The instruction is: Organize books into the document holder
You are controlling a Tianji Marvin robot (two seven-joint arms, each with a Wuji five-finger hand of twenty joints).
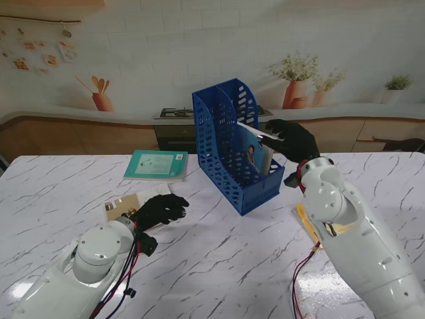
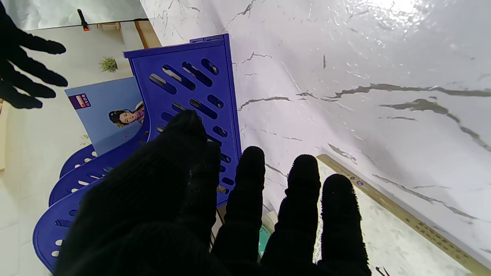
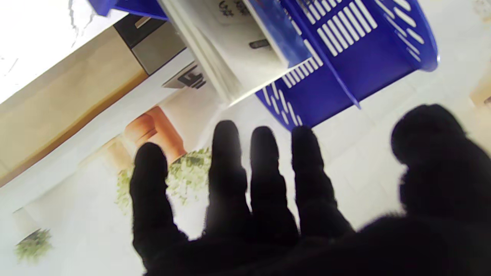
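The light-blue paperback book (image 1: 255,154) leans half-seated in the blue slotted plastic document holder (image 1: 229,143) mid-table. The right hand (image 1: 292,141), fingers spread and gripping nothing, hangs just beside its top edge; a knock could tip it out. The left hand (image 1: 159,209) hovers open over a beige book (image 1: 123,207) near the table's left edge.

- The blue book (image 2: 111,111) standing in the document holder (image 2: 191,96) carries a small purple label near one corner of its cover, with characters too small to read.
- The teal book (image 1: 157,165) lying on the table has a small white sticker on one corner; its print cannot be made out.
- The tan-edged book (image 2: 402,226) under the left hand shows tiny marks along its border, all illegible.
- No text, brand or number can be read anywhere.
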